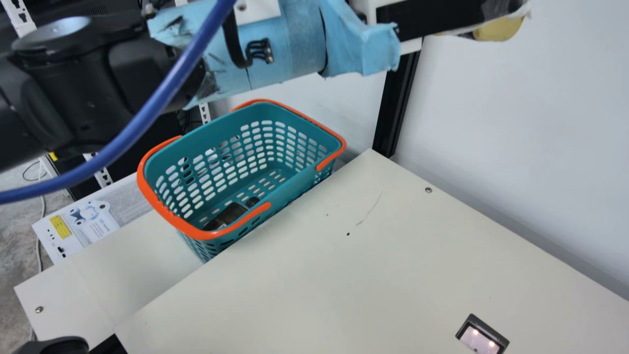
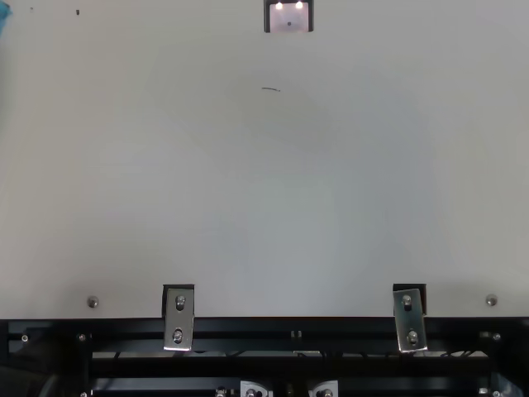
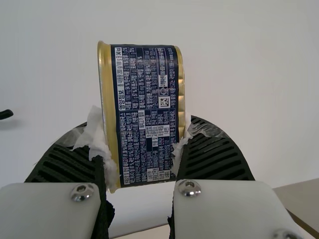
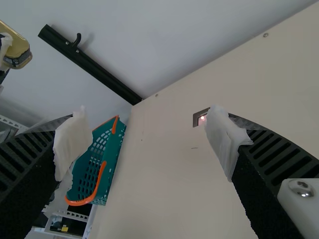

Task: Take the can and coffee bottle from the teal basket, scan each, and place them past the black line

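Between the left tool's (image 1: 499, 11) ribbed, tape-wrapped fingers, closed on it: gold-rimmed metal can (image 3: 144, 114), dark-blue label, dense pale print | lower than that tool: perforated teal basket (image 1: 280, 112), dark coffee bottle (image 1: 228, 215) lying inside | right tool (image 4: 147, 132): wide open, gripping nothing.

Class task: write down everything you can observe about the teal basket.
The basket is a rectangular, open-topped tub of what looks like smooth teal plastic, its walls and floor pierced by rows of rounded slots. Two orange handles lie folded down along the rim, one around each end. It sits upright against or close beside the edge of the cream table, which hides its lower near side. A dark item, partly hidden by the near rim, lies inside at one end.
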